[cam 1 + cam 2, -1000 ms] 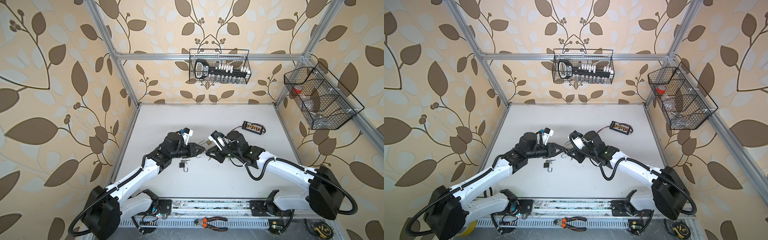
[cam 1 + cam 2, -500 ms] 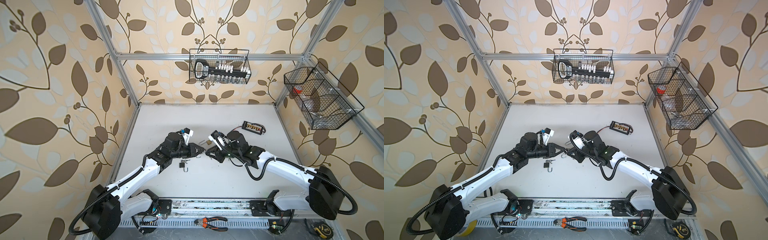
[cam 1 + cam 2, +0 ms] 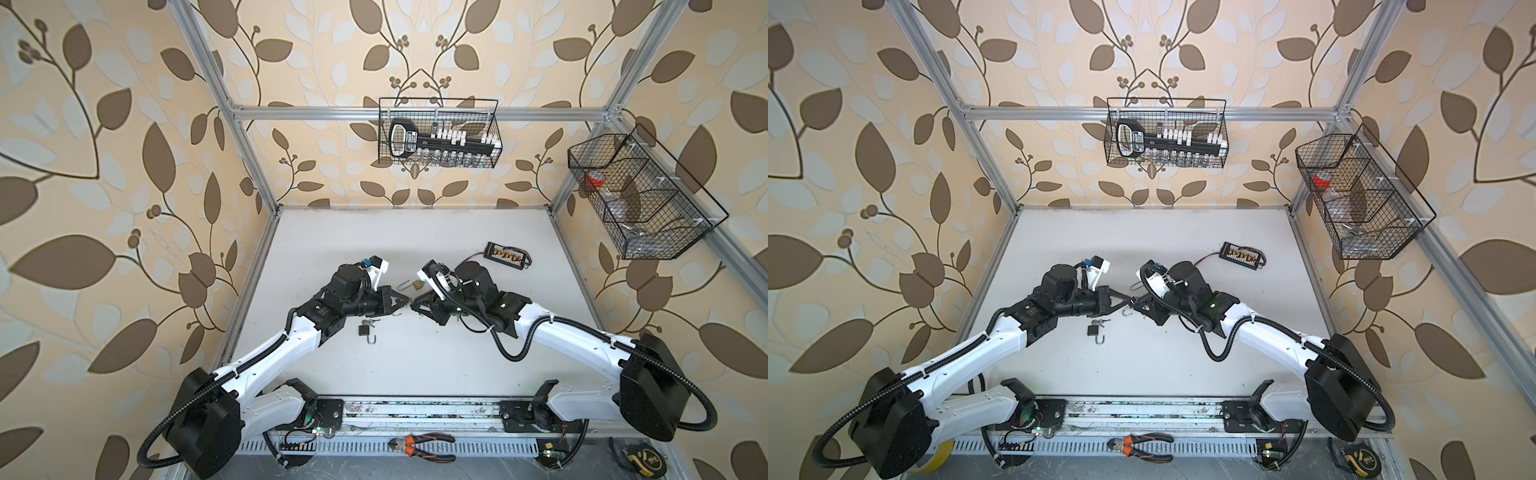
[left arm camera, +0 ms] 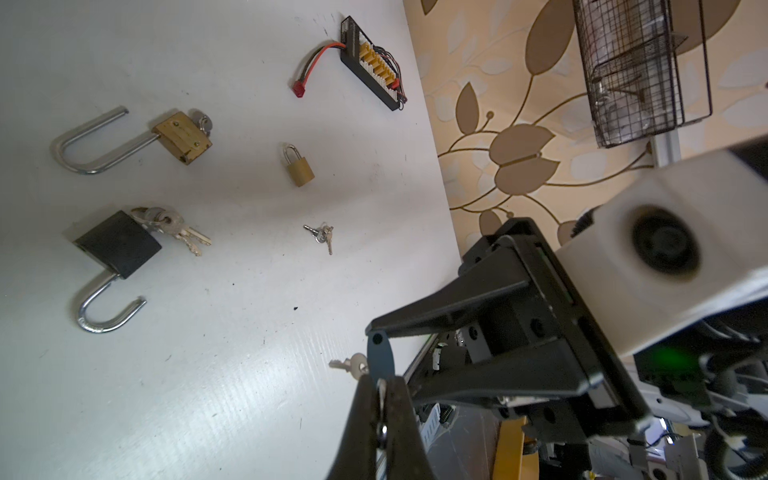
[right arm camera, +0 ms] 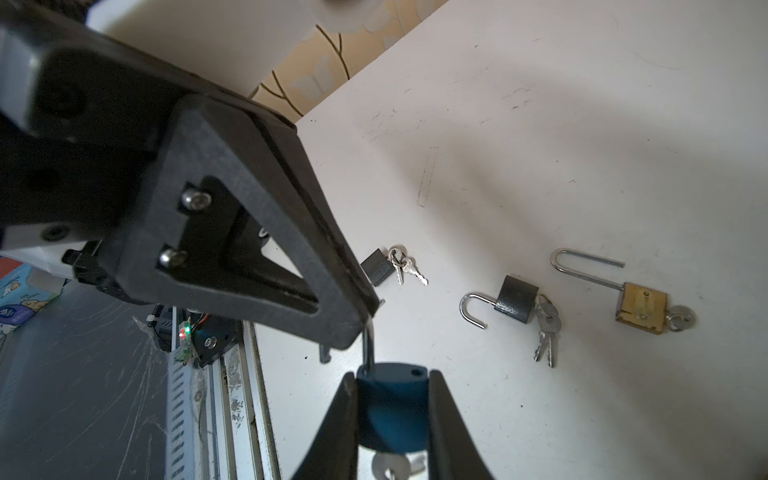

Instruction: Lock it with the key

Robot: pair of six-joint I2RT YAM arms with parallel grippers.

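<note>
At the left, the left gripper (image 3: 402, 301) reaches toward the middle of the white table (image 3: 415, 374). Its fingers (image 4: 357, 415) are pressed together on the metal loop (image 5: 368, 340) of a blue padlock (image 5: 392, 409). In both top views a black padlock (image 3: 364, 330) lies on the table just in front of this gripper, with its loop open and keys at its body. A brass padlock (image 3: 417, 284) with a long loop lies just behind the place where the grippers meet. The blue padlock is between the two grippers, above the middle of the table. The right gripper (image 5: 390, 376) is clamped on its body, and a key (image 5: 388, 463) shows at its bottom end. More to the right, toward the back, lies a black connector board (image 3: 505, 254).
</note>
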